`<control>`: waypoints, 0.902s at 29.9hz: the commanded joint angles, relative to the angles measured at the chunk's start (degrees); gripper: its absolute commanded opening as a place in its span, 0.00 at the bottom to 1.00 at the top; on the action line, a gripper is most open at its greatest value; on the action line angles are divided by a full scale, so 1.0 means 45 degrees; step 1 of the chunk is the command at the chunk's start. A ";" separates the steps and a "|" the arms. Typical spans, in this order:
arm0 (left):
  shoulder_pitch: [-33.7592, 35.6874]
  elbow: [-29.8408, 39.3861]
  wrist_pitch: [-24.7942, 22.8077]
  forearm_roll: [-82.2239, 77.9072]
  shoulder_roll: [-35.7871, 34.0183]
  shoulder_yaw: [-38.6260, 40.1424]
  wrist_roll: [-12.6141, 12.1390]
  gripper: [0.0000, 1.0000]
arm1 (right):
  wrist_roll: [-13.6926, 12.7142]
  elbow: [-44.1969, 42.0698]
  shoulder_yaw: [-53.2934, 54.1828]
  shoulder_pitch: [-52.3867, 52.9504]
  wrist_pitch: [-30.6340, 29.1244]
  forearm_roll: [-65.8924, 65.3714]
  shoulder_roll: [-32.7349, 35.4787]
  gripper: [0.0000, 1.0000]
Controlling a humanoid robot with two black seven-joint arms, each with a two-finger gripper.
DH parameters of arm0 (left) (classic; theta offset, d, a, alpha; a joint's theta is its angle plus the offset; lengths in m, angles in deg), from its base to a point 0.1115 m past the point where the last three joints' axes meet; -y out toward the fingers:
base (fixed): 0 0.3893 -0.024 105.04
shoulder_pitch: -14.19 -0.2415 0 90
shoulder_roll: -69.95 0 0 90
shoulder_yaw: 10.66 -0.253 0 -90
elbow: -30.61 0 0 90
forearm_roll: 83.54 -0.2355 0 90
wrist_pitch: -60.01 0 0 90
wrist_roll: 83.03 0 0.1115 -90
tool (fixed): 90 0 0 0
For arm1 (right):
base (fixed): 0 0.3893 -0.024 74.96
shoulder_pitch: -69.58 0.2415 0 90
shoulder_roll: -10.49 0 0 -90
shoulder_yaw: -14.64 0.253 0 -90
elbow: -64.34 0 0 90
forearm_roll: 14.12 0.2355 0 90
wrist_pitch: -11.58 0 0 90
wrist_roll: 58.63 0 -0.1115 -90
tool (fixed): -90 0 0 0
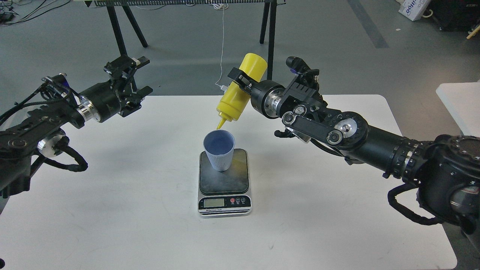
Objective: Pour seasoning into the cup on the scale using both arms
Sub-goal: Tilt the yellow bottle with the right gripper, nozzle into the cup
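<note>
White table [112, 210] under two black arms, a bottle tipped over a cup at its centre.

Grey floor and black stand legs [125, 28] fill twelve o'clock; a second white tabletop [459, 105] edges in at three. From four o'clock the right gripper [243, 82] clamps the yellow seasoning [240, 90] around its body, nozzle tilted down just over the rim of the light blue cup [220, 152]. That cup stands upright on the dark plate of the silver scale [224, 187], toward its twelve o'clock edge. At ten o'clock the left gripper [129, 84] hangs with jaws spread, holding nothing, well apart from the scale.
</note>
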 commanded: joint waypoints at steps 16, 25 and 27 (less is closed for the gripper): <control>-0.0121 0.0000 0.0000 -0.0007 0.0001 -0.0018 -0.0001 0.99 | 0.0001 -0.0013 -0.0309 0.0034 -0.0057 -0.0031 0.0001 0.02; -0.0121 0.0000 0.0000 -0.0027 0.0001 -0.0038 -0.0001 0.99 | -0.0018 -0.0208 0.1191 0.0073 -0.0038 0.0182 0.0001 0.02; -0.0121 0.0000 0.0000 -0.0027 0.0001 -0.0018 -0.0001 0.99 | -0.0096 -0.0247 0.2303 -0.0044 -0.0038 0.0281 0.0001 0.02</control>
